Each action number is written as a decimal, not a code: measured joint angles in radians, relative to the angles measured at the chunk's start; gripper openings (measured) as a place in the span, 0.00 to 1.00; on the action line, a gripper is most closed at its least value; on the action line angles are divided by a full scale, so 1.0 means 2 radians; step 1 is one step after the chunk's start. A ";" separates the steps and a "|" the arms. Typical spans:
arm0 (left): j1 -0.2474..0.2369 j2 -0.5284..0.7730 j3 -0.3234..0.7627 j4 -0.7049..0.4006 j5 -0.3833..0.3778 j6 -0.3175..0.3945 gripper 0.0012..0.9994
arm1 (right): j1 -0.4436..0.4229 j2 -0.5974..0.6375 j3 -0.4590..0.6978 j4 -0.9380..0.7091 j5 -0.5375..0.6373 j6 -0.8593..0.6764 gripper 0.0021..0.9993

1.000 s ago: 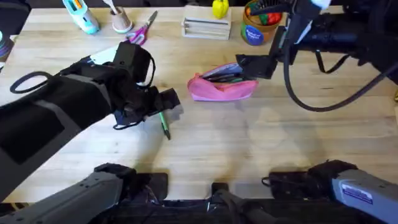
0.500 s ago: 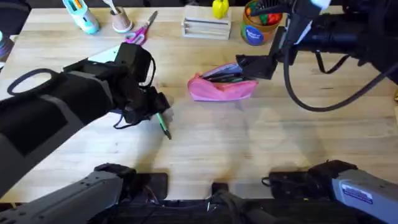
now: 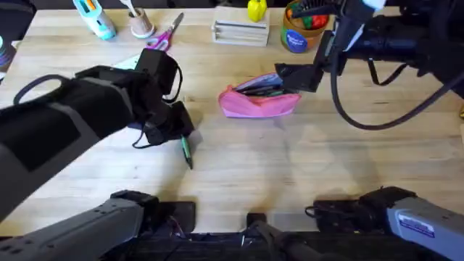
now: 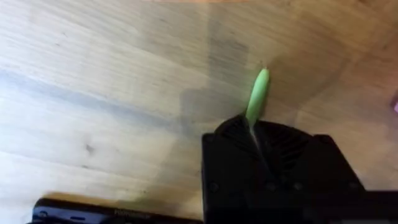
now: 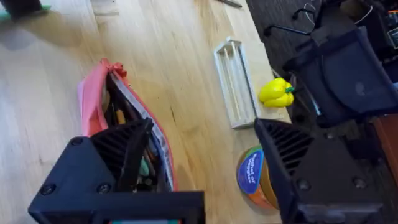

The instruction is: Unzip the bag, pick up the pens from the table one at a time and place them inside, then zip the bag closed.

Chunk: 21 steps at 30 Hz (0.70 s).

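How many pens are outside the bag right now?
1. A green pen is at the left claw, on or just above the table left of the pink bag. The bag is open with dark items inside; those may be pens, uncountable.

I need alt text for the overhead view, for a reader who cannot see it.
The left gripper holds a thin green pen just above a light wooden table. To its right lies an open pink fabric pouch, with the right gripper open well above it. Scissors, a blue tub and other items line the back edge.
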 joint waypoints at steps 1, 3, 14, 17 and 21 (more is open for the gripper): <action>-0.001 0.005 0.008 -0.013 0.010 0.001 0.04 | 0.000 0.000 0.000 0.001 0.000 0.000 0.99; -0.002 0.015 0.033 -0.036 0.027 0.011 0.04 | 0.000 -0.001 0.000 0.002 0.000 0.000 0.99; -0.056 0.019 0.222 0.119 0.166 0.221 0.04 | -0.002 -0.024 0.000 -0.001 0.000 0.000 0.99; -0.072 0.020 0.224 0.179 0.217 0.294 0.04 | -0.005 -0.030 0.000 -0.002 0.000 0.004 0.99; -0.096 0.021 0.224 0.207 0.261 0.395 0.04 | -0.008 -0.066 0.000 -0.005 0.000 0.010 0.99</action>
